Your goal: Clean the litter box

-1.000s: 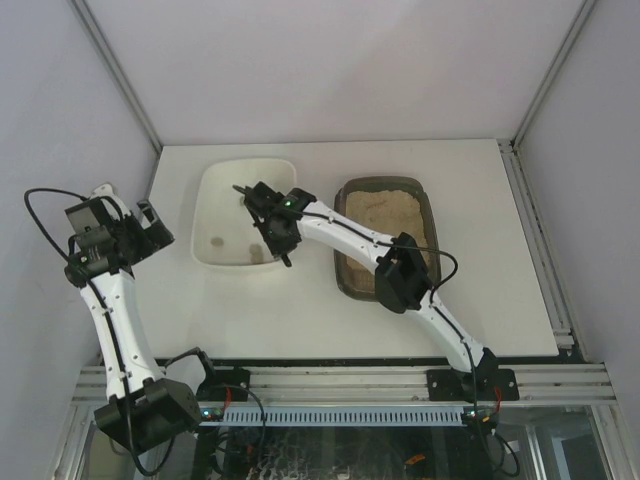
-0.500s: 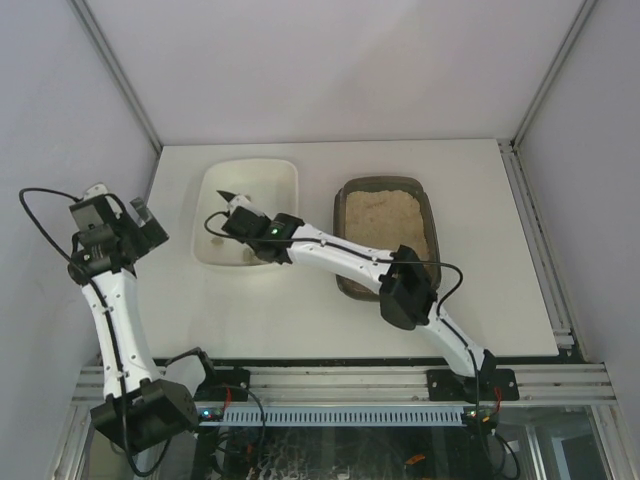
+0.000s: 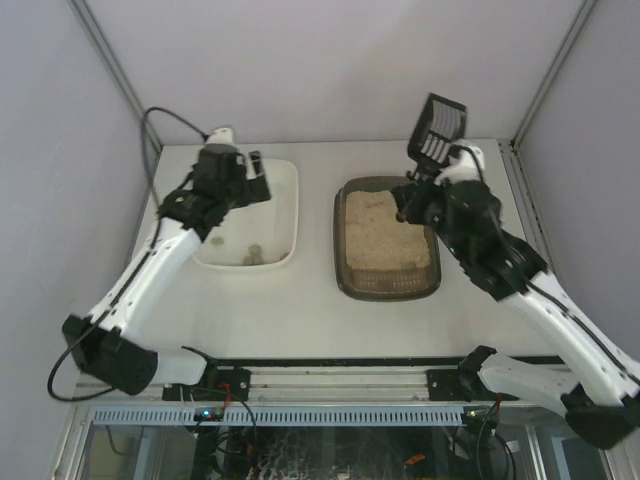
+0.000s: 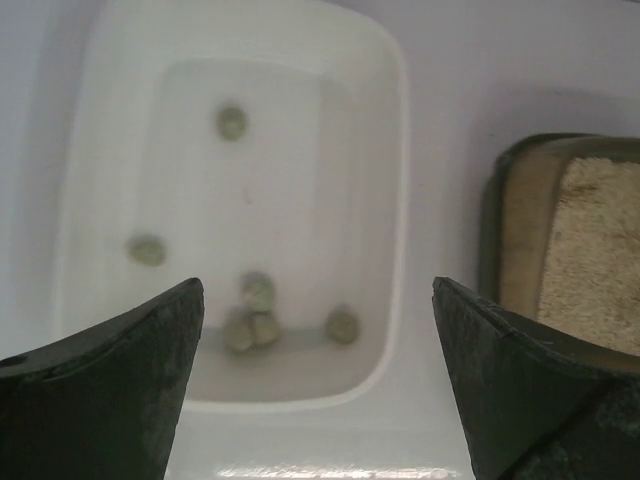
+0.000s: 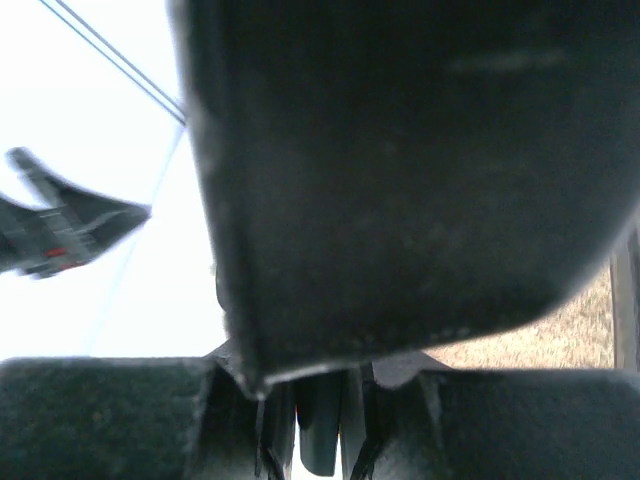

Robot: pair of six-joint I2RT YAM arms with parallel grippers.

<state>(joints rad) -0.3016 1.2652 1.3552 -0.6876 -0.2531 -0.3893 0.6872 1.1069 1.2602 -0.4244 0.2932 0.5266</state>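
1. Right arm (image 3: 520,270) has swung off the white tub (image 3: 292,220) and rears up, right gripper (image 3: 436,178) clamping a black slotted scoop (image 3: 438,128).
2. Over the tub's round greenish clumps (image 4: 258,292) the left gripper (image 4: 315,300) gapes wide.
3. Brown translucent litter box (image 3: 388,292), sandy inside, sits just right of the tub.

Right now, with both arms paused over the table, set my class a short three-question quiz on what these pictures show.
1. True or false: the left gripper hangs open above the white tub.
2. What does the right gripper hold up in the air?
A. a sponge
B. a black slotted scoop
C. a brush
3. In the top view, on which side of the white tub does the litter box stand?

Key:
1. True.
2. B.
3. On its right, apart from it, with bare table between them.
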